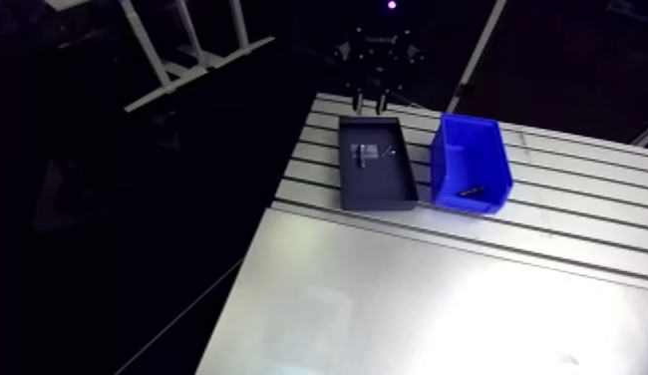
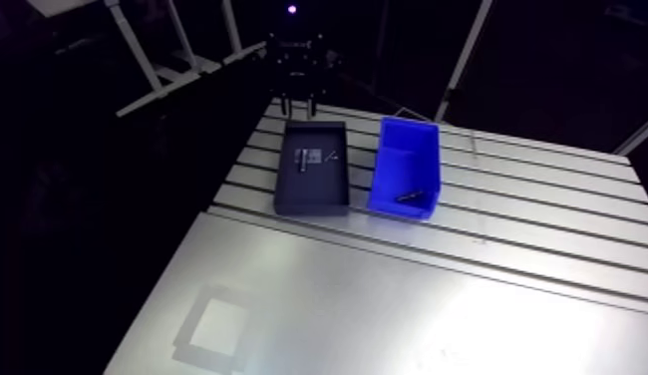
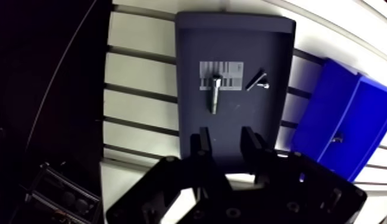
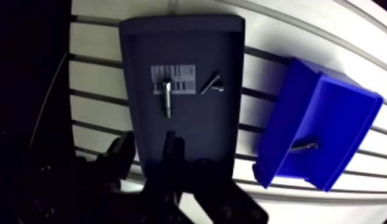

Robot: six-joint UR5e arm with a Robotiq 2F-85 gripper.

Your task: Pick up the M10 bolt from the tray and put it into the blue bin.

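Wrist view first: the gripper (image 3: pixel 225 140) hangs over one short end of the dark tray (image 3: pixel 231 36), its two fingers spread apart with nothing between them. Ahead of the fingers the M10 bolt (image 3: pixel 214 95) lies flat on the tray floor, running lengthwise, with its head end resting on a pale striped label (image 3: pixel 222 74). Just beside it, apart from it, a thinner screw (image 3: pixel 257 80) lies on a slant. The blue bin (image 3: pixel 350 119) stands next to the tray on the slotted table (image 1: pixel 438 289), near it but not touching, and a small dark part (image 4: pixel 303 145) lies on its floor. From the arm view, tray and bin sit side by side, long sides facing.
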